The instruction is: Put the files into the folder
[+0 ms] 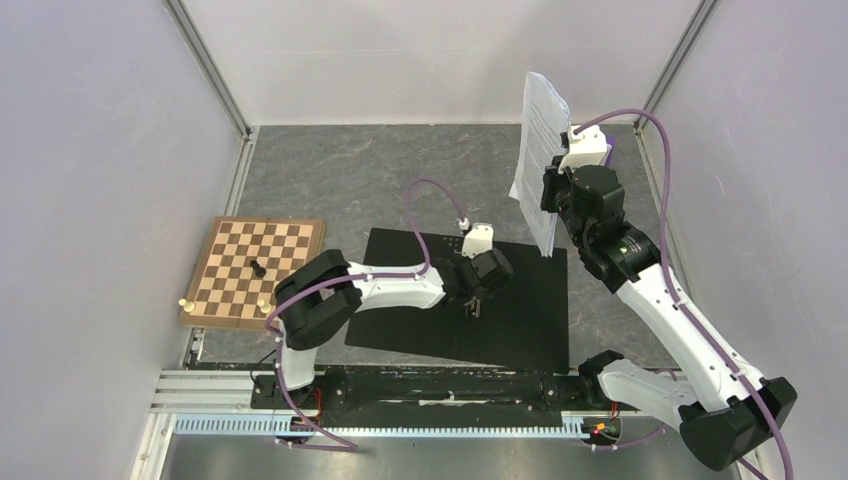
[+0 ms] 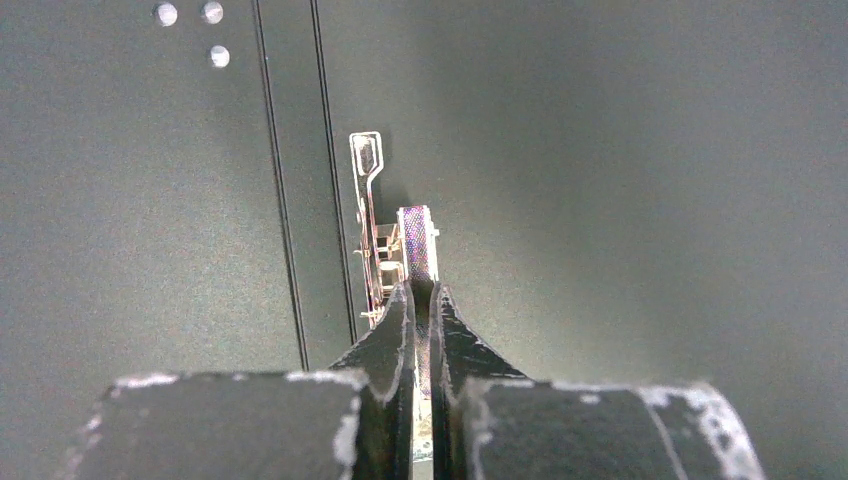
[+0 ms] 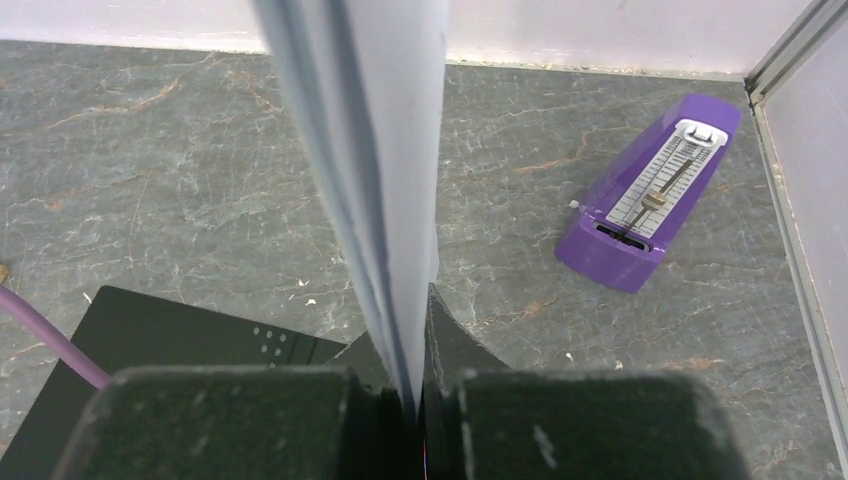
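The folder [image 1: 520, 310] lies open on the table, black inside facing up. At its spine sits a metal clip [image 2: 368, 200] whose lever tab [image 2: 417, 245] stands raised. My left gripper [image 2: 424, 292] is shut on that tab, and in the top view the left gripper [image 1: 472, 305] reaches down over the folder's middle. The files [image 1: 540, 150], white printed sheets, hang upright above the folder's far right corner, pinched partway along their right edge by my shut right gripper [image 1: 553, 195]. In the right wrist view the files [image 3: 370, 150] rise edge-on from the right gripper [image 3: 415, 330], with a folder corner [image 3: 170, 335] below.
A wooden chessboard [image 1: 255, 272] with a few pieces lies at the left, near the cage wall. A purple metronome [image 3: 655, 195] lies on the grey mat by the back right corner post. Cage walls close in the left, back and right sides.
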